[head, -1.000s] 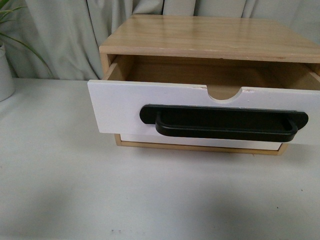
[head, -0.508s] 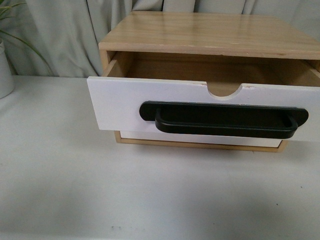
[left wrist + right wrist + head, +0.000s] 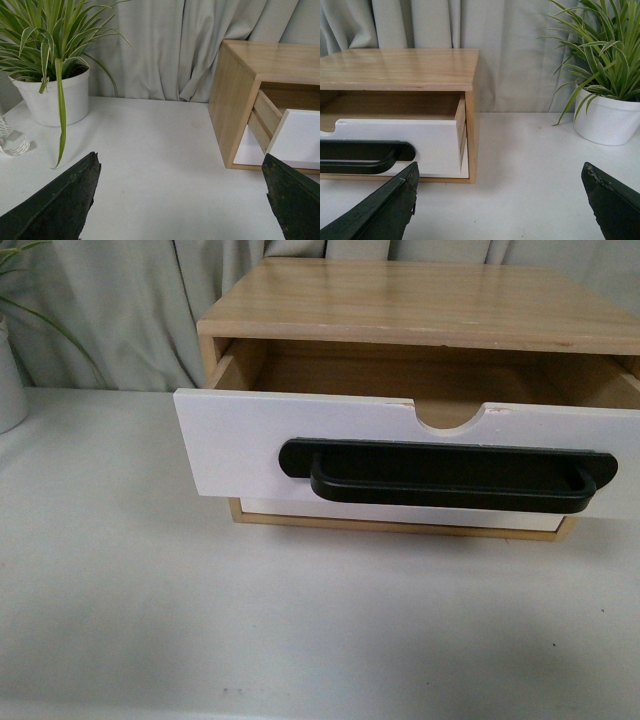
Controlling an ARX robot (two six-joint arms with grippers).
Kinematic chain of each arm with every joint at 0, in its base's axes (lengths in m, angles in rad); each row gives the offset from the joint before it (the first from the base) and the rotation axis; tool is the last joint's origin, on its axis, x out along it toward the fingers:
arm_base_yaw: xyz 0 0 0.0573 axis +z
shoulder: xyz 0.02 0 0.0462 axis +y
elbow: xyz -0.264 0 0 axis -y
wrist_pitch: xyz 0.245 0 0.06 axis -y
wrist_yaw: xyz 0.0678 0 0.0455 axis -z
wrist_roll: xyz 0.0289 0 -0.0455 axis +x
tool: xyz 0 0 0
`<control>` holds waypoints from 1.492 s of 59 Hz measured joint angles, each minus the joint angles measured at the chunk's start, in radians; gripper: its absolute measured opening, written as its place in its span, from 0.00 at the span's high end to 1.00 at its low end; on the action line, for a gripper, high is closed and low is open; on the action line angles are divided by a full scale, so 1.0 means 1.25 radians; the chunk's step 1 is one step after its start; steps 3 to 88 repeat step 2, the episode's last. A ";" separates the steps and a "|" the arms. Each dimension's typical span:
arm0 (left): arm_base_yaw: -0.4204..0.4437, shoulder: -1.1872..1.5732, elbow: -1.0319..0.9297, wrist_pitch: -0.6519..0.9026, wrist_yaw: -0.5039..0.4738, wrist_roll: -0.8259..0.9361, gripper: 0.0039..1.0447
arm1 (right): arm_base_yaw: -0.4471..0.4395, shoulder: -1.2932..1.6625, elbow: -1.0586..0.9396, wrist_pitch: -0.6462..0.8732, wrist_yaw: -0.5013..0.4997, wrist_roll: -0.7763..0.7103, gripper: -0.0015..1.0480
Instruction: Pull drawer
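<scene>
The white-fronted drawer [image 3: 240, 455] with its long black bar handle [image 3: 447, 476] is being shown pulled well out of the light wooden cabinet [image 3: 420, 302] on the white table [image 3: 200, 620]. Both the left gripper [image 3: 180, 200] and the right gripper [image 3: 500, 200] are being held wide open (nothing grasped), apart from the drawer.

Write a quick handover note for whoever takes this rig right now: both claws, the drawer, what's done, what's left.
Left claw: open, empty, clear of the cabinet.
Right claw: open, empty, near the drawer's handle end, not touching.
Drawer: pulled partway out of the wooden cabinet, black handle free.
Done: drawer is open.
Left: possibly nothing; pull further only if full extension is wanted.
</scene>
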 joint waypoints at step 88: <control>0.000 0.000 0.000 0.000 0.000 0.000 0.06 | 0.000 0.000 0.000 0.000 0.000 0.000 0.09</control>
